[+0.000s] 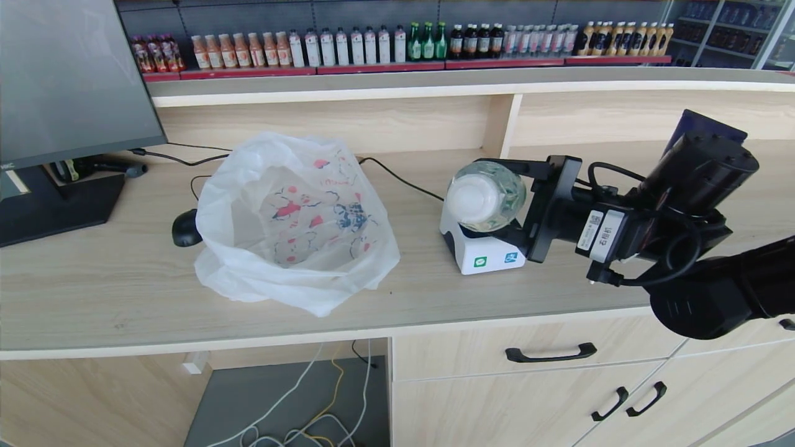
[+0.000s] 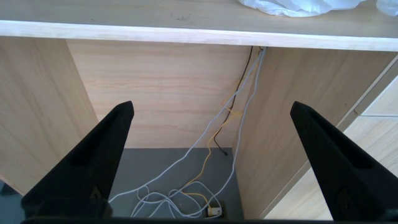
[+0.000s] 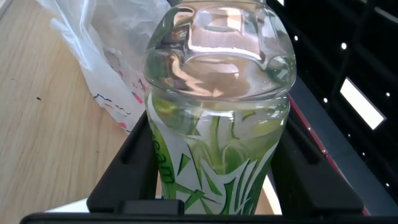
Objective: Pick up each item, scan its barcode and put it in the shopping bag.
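Head view: one bottle (image 1: 486, 195) in right gripper (image 1: 497, 200), one scanner (image 1: 481, 256), one bag (image 1: 292, 217).

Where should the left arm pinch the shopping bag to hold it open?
Probably the raised left rim of the shopping bag, approached from the left by the open left gripper. The film stands as a thin edge, and the right side is free for the right gripper holding the bottle.

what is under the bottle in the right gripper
A white scanner box stands on the counter just below the bottle, which the right gripper grips. The bottle covers the box's top face, so any gap between them cannot be seen.
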`<state>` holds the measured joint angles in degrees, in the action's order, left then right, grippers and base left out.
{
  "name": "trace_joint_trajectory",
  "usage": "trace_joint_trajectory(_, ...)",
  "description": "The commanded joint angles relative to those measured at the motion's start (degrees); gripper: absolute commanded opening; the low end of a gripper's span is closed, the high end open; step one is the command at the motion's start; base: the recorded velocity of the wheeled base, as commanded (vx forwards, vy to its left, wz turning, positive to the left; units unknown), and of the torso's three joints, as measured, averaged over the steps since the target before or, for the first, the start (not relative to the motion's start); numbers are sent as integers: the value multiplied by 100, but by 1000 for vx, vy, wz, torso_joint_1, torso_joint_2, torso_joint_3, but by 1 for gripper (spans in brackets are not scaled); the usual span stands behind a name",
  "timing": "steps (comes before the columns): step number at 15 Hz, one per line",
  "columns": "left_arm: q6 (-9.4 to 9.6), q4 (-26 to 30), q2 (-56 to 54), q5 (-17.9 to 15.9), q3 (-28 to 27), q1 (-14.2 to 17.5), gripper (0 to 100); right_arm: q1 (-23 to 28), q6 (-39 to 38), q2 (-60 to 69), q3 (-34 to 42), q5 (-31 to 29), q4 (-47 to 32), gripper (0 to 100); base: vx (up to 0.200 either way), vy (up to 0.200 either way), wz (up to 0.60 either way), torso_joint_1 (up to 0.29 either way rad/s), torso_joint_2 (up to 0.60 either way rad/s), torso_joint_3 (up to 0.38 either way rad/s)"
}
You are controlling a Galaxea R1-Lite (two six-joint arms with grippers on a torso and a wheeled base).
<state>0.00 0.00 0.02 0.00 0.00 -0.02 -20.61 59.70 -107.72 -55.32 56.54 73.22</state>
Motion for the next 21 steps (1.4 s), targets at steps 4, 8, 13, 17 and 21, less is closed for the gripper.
trace_joint_trajectory(4, 0, 0, -2, 0, 0, 2, 100, -13, 33, 31, 118, -11, -9, 0, 0, 0, 0, 0, 0, 0)
trace_joint_trajectory(8, 0, 0, -2, 0, 0, 2, 100, -74, 42, 14, 136, -29, -9, 0, 0, 0, 0, 0, 0, 0)
trace_joint_trajectory(13, 0, 0, -2, 0, 0, 2, 100, -136, 42, 40, 136, -47, -9, 0, 0, 0, 0, 0, 0, 0)
trace_joint_trajectory(17, 0, 0, -2, 0, 0, 2, 100, -189, 33, 93, 127, -152, -44, 0, 0, 0, 0, 0, 0, 0)
trace_joint_trajectory(21, 0, 0, -2, 0, 0, 2, 100, -197, -195, 216, 118, -442, -44, 0, 0, 0, 0, 0, 0, 0)
